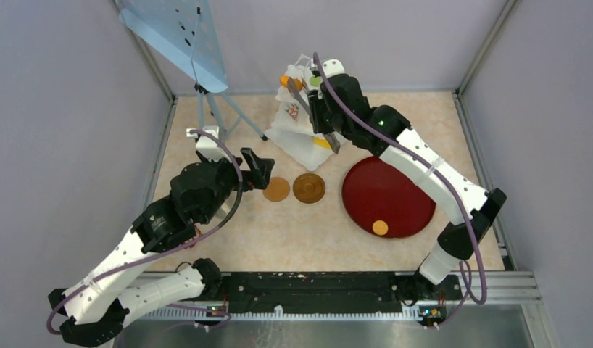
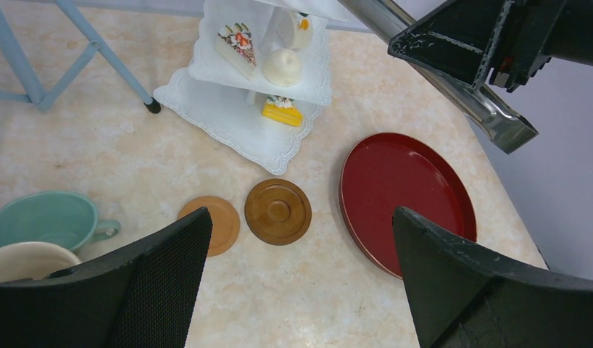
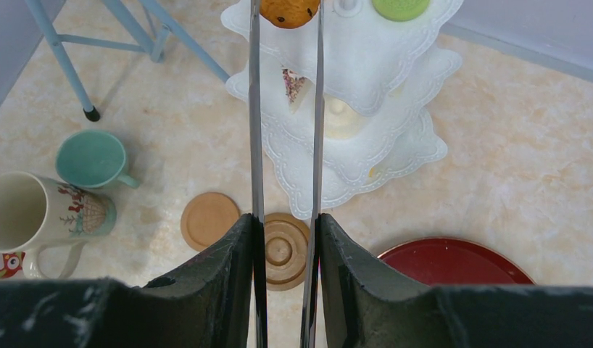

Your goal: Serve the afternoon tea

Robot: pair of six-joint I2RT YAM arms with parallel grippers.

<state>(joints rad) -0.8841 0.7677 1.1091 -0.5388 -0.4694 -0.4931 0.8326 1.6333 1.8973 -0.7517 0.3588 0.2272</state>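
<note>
— While the right hand point(image 3: 285, 235) is clamped on the tongs point(image 3: 254, 109), what sits between their tips?
— An orange sweet point(image 3: 288, 9), on the top tier of the white stand point(image 3: 395, 65). The left hand point(image 2: 301, 217) is spread, empty, left of that stand.

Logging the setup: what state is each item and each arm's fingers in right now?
Left fingers: open, empty.
Right fingers: shut on long metal tongs.
Long metal tongs: tips flanking round orange sweet on white tiered stand.
Dark-red round tray: holds one orange disc.
Teal cup: upright, empty.
Cream mug: upright, empty.
</note>
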